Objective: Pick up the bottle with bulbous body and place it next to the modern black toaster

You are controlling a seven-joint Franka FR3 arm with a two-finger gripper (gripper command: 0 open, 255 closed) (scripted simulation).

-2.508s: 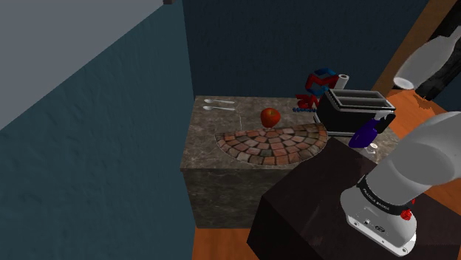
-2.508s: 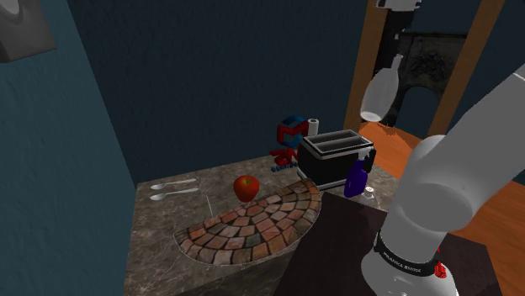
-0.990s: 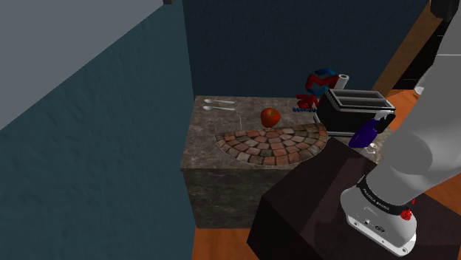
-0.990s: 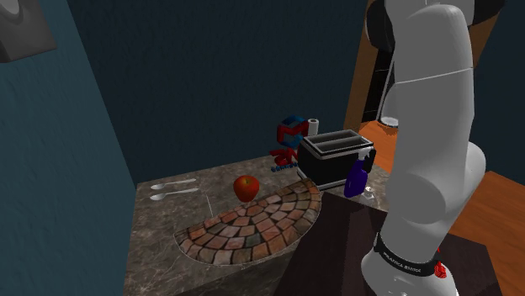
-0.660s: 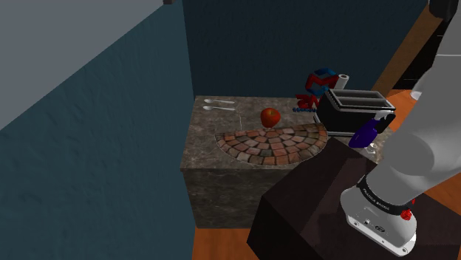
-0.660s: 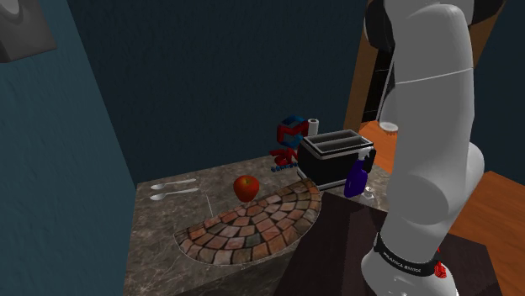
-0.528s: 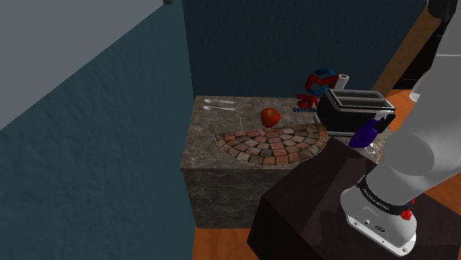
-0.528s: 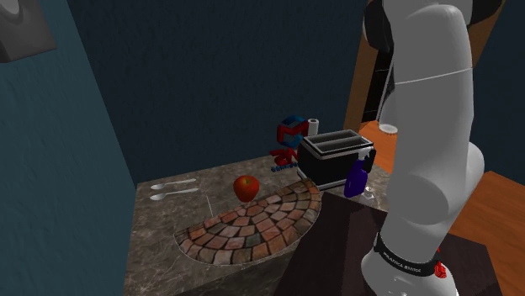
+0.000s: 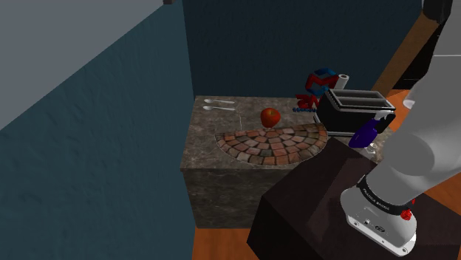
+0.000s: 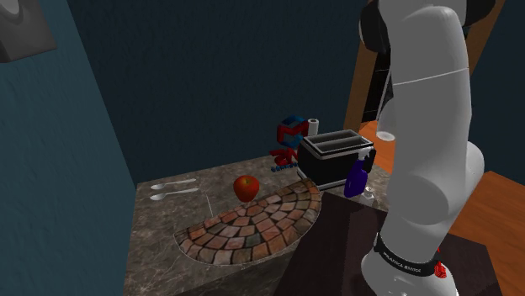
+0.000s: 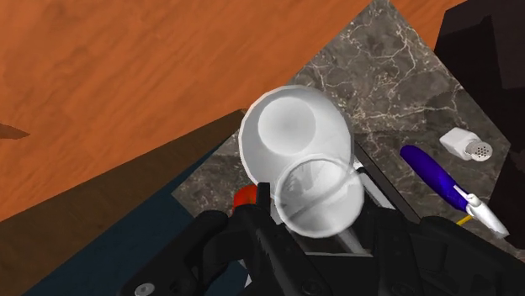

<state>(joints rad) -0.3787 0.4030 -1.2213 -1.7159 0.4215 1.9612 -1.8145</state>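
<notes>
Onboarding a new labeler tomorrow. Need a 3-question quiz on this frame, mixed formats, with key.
1. True or false: the blue spray bottle is beside the toaster.
2. What does the gripper clasp? A) a spoon B) the pale bulbous bottle C) a shaker
3. Fill in: the red fruit by the brick mat is an ____.

Key: 1 true; 2 B; 3 apple.
</notes>
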